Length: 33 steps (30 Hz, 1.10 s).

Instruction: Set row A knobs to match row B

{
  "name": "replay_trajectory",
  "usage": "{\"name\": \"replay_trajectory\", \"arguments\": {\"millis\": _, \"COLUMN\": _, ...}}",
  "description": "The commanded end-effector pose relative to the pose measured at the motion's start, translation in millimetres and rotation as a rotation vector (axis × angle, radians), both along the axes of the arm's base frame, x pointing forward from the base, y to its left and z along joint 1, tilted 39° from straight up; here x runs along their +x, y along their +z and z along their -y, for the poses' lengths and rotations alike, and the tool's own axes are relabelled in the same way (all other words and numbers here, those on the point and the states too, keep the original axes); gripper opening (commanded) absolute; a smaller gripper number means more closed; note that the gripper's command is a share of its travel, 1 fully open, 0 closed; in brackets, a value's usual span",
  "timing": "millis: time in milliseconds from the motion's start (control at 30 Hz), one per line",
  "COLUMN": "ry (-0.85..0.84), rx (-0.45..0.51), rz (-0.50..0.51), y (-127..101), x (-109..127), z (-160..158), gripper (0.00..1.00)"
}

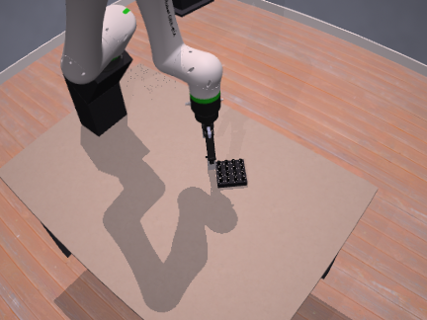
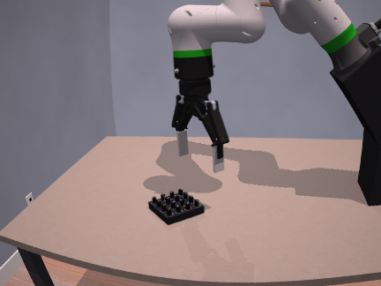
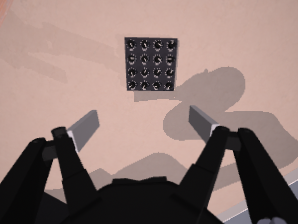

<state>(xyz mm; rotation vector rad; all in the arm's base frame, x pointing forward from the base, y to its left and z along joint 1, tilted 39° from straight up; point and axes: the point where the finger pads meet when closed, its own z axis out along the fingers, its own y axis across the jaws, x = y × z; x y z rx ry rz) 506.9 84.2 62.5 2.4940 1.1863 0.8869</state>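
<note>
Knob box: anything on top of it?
Only its own sixteen knobs. The knob box stands alone on the table; the open gripper hangs above, holding nothing. Underneath the box is hidden.

Grey-blue walls (image 2: 57,66) enclose a reddish plank floor (image 1: 316,64) beneath a tan, dark-legged table (image 2: 282,229).
</note>
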Motion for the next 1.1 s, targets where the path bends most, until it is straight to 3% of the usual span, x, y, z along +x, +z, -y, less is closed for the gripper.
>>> {"name": "replay_trajectory", "arguments": {"millis": 0, "ry": 0.000, "rx": 0.001, "rz": 0.008, "y": -1.4, "x": -1.3, "z": 2.7, "gripper": 1.00}}
{"name": "replay_trajectory", "arguments": {"millis": 1067, "ry": 0.000, "rx": 0.001, "rz": 0.006, "y": -4.1, "x": -4.4, "z": 5.9, "gripper": 1.00}}
